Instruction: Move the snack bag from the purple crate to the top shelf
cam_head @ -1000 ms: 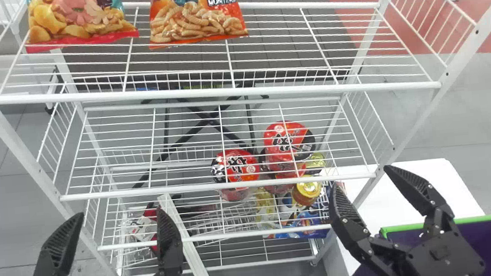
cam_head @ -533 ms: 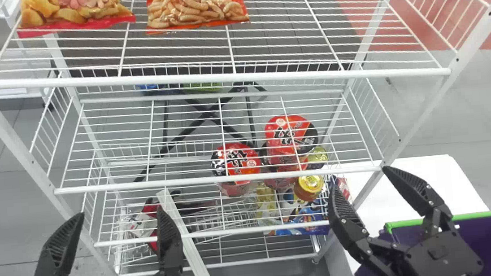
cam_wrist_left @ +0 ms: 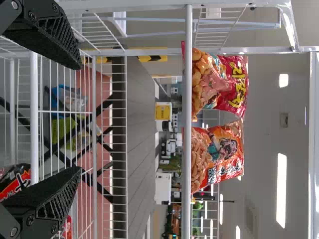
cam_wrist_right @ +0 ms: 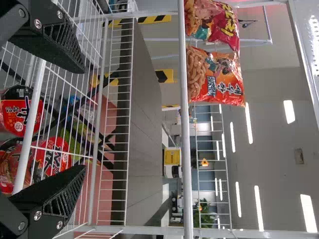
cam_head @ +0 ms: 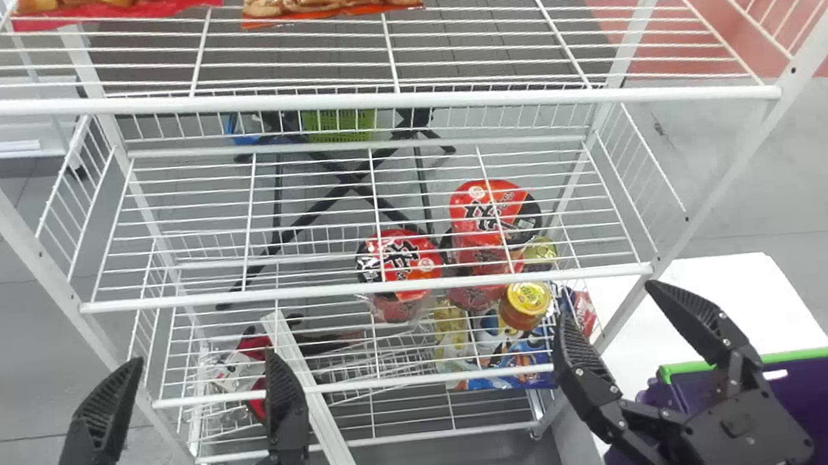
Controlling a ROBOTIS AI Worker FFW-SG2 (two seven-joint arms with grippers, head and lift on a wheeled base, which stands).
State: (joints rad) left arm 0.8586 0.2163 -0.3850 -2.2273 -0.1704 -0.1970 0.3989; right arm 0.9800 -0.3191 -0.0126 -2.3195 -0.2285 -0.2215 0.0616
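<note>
- Right gripper [cam_head: 607,301]: fingers spread, nothing between them.
- Left gripper [cam_head: 202,358]: fingers spread too, well apart from the right one.
- Orange bag [cam_wrist_left: 219,157] and red bag [cam_wrist_left: 222,84]: above and ahead of both grippers, on the top shelf [cam_head: 371,101]; which is the task's, I cannot tell.
- From orange bag to right post [cam_head: 739,133], open wire runs behind the front rail.
- Crate [cam_head: 825,398]: below the right gripper, reaching out rightward, green rim up.

Left end effector [cam_head: 205,356] and right end effector [cam_head: 606,300] both gape wide.
</note>
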